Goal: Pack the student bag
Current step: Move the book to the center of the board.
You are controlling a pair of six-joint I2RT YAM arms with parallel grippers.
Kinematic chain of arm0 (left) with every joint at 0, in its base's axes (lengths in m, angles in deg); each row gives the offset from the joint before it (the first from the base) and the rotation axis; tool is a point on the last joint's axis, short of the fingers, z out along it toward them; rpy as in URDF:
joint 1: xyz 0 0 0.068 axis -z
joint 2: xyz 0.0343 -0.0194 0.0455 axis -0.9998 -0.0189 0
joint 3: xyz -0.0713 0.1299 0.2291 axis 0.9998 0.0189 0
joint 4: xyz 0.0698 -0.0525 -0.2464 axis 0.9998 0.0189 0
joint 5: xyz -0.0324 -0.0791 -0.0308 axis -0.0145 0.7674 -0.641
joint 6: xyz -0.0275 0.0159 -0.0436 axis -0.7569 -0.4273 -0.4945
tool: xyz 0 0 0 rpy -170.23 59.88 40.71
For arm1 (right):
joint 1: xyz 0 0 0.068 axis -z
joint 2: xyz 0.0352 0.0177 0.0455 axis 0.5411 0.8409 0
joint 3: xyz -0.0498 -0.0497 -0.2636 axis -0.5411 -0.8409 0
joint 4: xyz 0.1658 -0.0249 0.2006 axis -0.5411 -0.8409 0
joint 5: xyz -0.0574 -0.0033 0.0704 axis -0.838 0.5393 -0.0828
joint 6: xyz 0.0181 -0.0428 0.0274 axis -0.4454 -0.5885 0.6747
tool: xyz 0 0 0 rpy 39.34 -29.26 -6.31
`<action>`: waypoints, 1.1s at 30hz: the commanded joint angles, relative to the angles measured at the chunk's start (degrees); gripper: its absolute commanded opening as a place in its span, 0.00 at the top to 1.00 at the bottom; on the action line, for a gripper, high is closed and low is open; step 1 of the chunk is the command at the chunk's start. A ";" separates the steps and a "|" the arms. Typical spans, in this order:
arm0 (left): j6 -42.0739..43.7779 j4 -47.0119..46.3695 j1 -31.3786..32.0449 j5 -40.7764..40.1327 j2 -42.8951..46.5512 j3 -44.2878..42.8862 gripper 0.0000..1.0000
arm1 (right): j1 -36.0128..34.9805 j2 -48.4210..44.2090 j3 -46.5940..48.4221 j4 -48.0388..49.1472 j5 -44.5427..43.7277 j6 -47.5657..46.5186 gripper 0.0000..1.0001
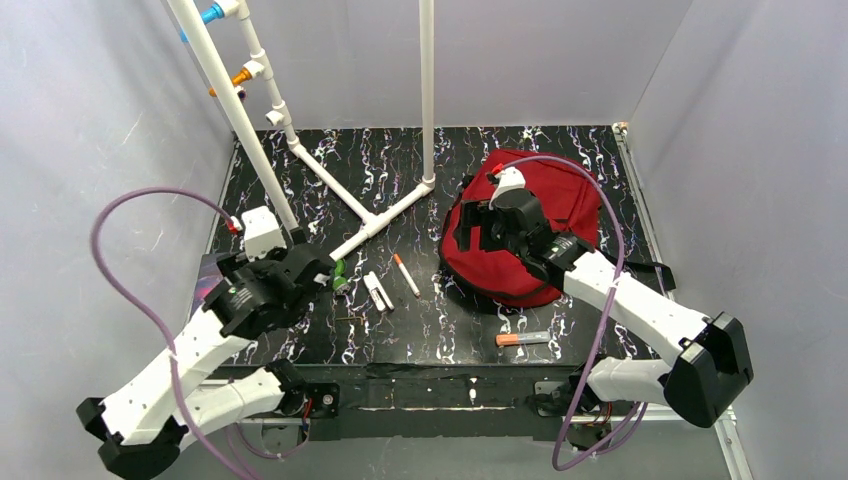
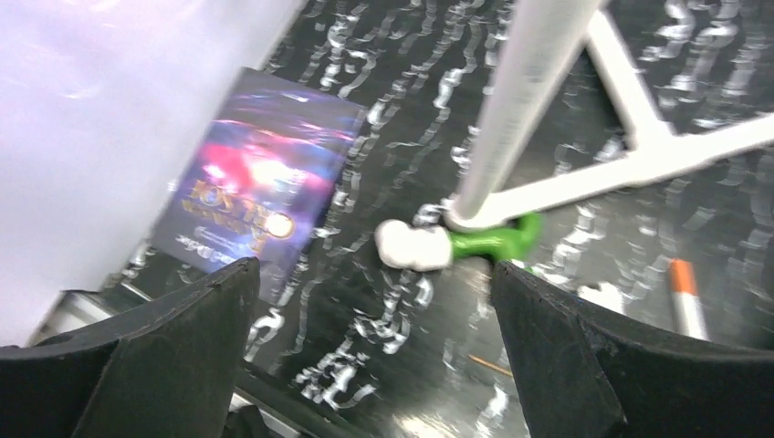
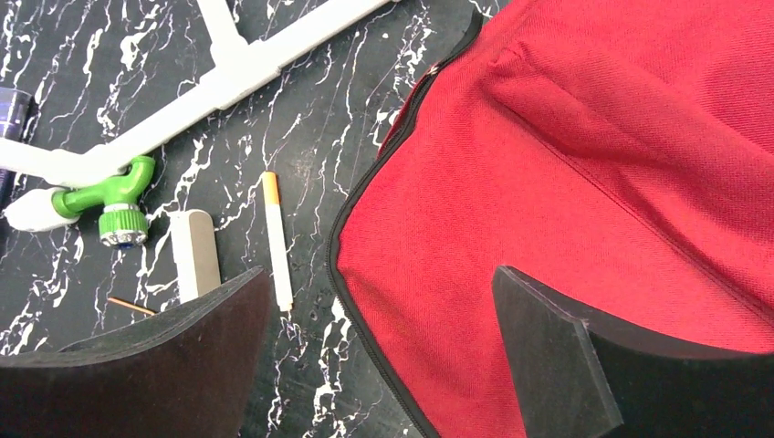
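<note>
The student bag (image 1: 485, 272) is a dark-red fabric backpack lying at the right of the black marbled table. Its dark zip edge runs along its left side (image 3: 584, 182). My right gripper (image 1: 478, 228) hovers over the bag's left edge, open, with nothing between its jaws (image 3: 379, 283). My left gripper (image 1: 318, 275) is at the left of the table, open and empty (image 2: 374, 269), just short of a green and white piece (image 2: 456, 242). A white cigarette with an orange tip (image 1: 406, 274) and a white eraser-like block (image 1: 377, 292) lie between the two arms.
A white pipe frame (image 1: 300, 150) stands at the back left, its foot beside the green piece (image 3: 100, 205). A purple-covered book (image 2: 260, 187) lies by the left wall. A marker with an orange cap (image 1: 522, 339) lies near the front edge. Grey walls enclose the table.
</note>
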 commanded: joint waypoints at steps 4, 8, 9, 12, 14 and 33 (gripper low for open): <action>29.11 -30.26 -17.39 5.05 9.58 16.08 0.03 | -0.09 -3.39 0.37 -0.20 -0.57 -1.98 0.02; 22.69 -28.02 -32.06 10.22 9.63 17.26 0.02 | -0.09 -4.21 1.16 -1.40 -0.59 -2.92 0.02; 23.33 -30.09 -33.62 12.35 10.38 18.20 0.02 | -0.14 -4.60 1.25 -1.53 -0.79 -3.02 0.02; 23.57 -32.61 -39.34 18.83 8.37 20.06 0.02 | -0.10 -4.71 1.39 -1.06 -0.12 -3.07 0.01; 19.52 -29.67 -47.63 25.42 2.47 18.57 0.02 | -0.11 -3.98 2.34 -1.06 0.96 -3.07 0.02; 0.27 -55.56 -92.71 51.79 -6.61 38.73 0.02 | -0.14 -0.33 6.95 -4.81 9.41 -5.18 0.02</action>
